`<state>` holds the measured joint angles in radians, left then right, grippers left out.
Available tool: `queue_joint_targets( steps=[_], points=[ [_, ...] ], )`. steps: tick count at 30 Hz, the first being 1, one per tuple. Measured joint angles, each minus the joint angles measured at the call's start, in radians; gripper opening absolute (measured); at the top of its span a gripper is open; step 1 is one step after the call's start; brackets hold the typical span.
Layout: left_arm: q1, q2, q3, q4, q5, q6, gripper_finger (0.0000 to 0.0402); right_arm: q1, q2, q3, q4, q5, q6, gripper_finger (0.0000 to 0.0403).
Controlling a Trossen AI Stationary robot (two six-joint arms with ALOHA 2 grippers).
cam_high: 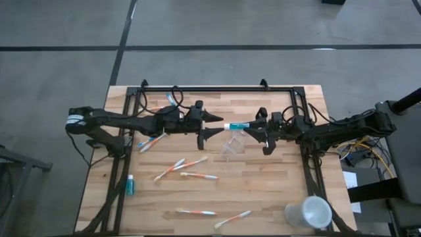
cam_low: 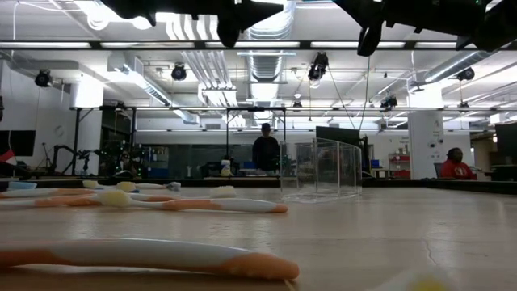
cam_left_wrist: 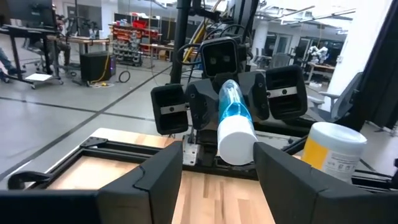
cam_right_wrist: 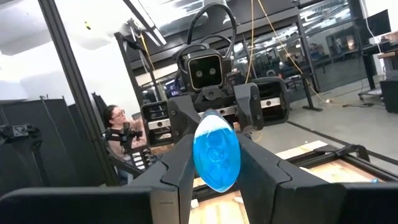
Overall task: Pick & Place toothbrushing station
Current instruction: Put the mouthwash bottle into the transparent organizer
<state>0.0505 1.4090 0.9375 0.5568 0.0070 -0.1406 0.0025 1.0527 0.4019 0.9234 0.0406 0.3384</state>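
My right gripper point(cam_high: 255, 126) is shut on a blue tube point(cam_high: 241, 125) with a white cap point(cam_left_wrist: 235, 144), high over the middle of the table. The cap points at my left gripper point(cam_high: 221, 124), which is open and level. Its two fingers point(cam_left_wrist: 163, 177) stop just short of the cap, which is in line with one fingertip. Below the tube, the clear cup point(cam_high: 231, 146) rests on the tabletop. Several toothbrushes point(cam_high: 179, 166) with white and orange handles lie flat on the wood. My right gripper pinches the tube's blue tail end point(cam_right_wrist: 216, 155) between its two fingers point(cam_right_wrist: 180, 168). They come level from the table's right side and lie along the tube. The tube sticks out level toward the table's left, cap first, lifted clear of the table.
A large white cup point(cam_high: 308, 212) lies at the near right corner. A small blue-green thing point(cam_high: 130, 185) lies by the near left edge. More toothbrushes point(cam_high: 196, 212) lie near the front edge and under the left arm point(cam_high: 151, 141). People show in the room beyond.
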Motion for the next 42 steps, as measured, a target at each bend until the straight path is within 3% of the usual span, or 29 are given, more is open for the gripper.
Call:
queue_joint_targets(
  steps=[9,42],
  points=[
    [0.000,-0.002,0.000,-0.001,0.059,-0.019,0.0207,0.000,0.001,0.000,-0.003,-0.005,-0.001,0.0096],
    [0.000,0.026,0.000,0.045,0.065,-0.039,0.0207,-0.001,0.003,0.000,0.000,0.014,-0.028,0.0096]
  ],
)
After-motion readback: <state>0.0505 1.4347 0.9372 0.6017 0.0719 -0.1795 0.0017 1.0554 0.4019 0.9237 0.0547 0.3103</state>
